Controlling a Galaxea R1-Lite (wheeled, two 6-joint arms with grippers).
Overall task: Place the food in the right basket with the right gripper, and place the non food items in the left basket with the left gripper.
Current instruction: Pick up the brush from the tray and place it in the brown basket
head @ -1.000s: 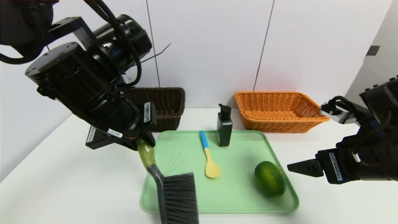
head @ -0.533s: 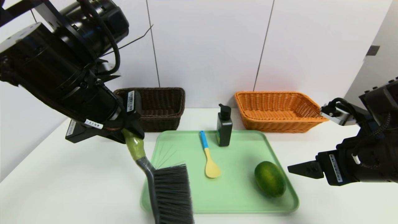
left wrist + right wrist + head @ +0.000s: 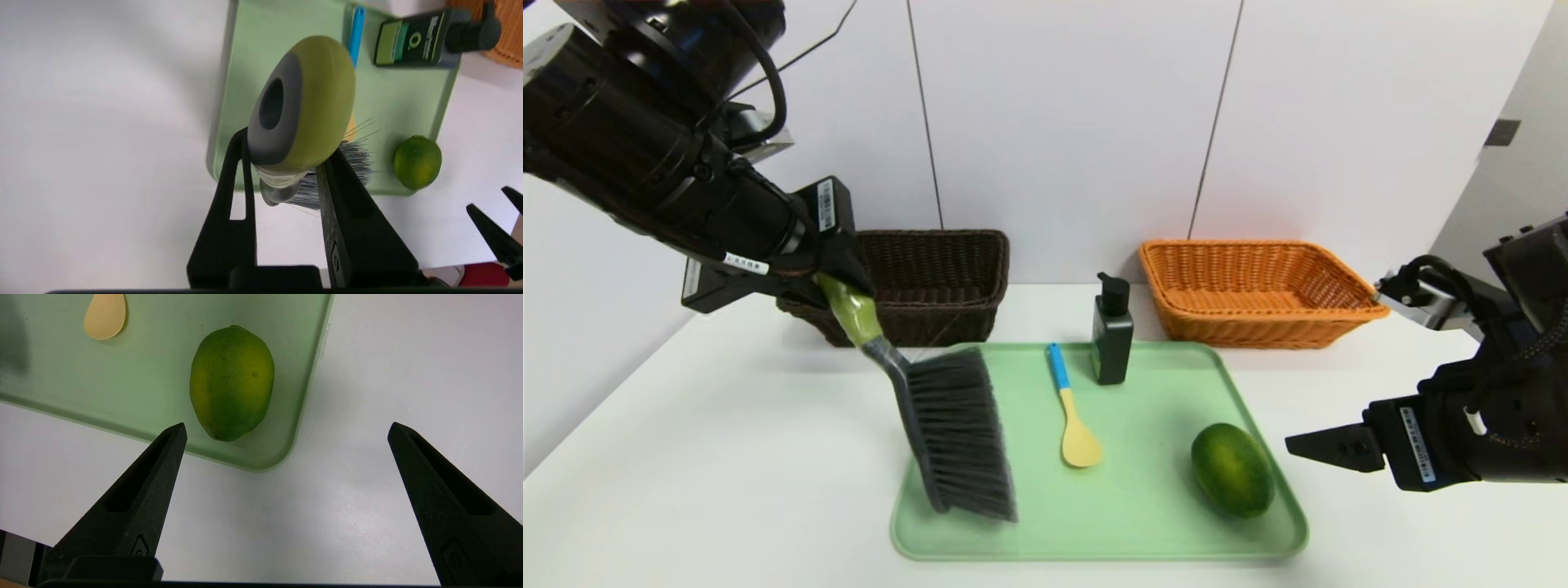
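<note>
a: items on tray [image 3: 1258,490]?
b: spoon [image 3: 1072,416], bottle [image 3: 1112,331], lime [image 3: 1232,469] are listed there.
a: brush [image 3: 947,425]?
b: handle is clenched in left gripper [image 3: 837,282] jaws, held above tray's left edge, before dark basket [image 3: 931,282].
a: right gripper [image 3: 1327,445]?
b: jaws are spread, nothing grasped, over tabletop [image 3: 711,457] beside lime. tan basket [image 3: 1250,290] is behind.

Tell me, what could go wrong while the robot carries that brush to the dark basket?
The left end effector pinches only the tip of the brush handle, so the heavy bristle end dangles and might swing or slip out. The hanging bristles could also catch the near rim of the dark basket instead of clearing it. The brush looks long for that basket, so it may end up propped on the rim.
</note>
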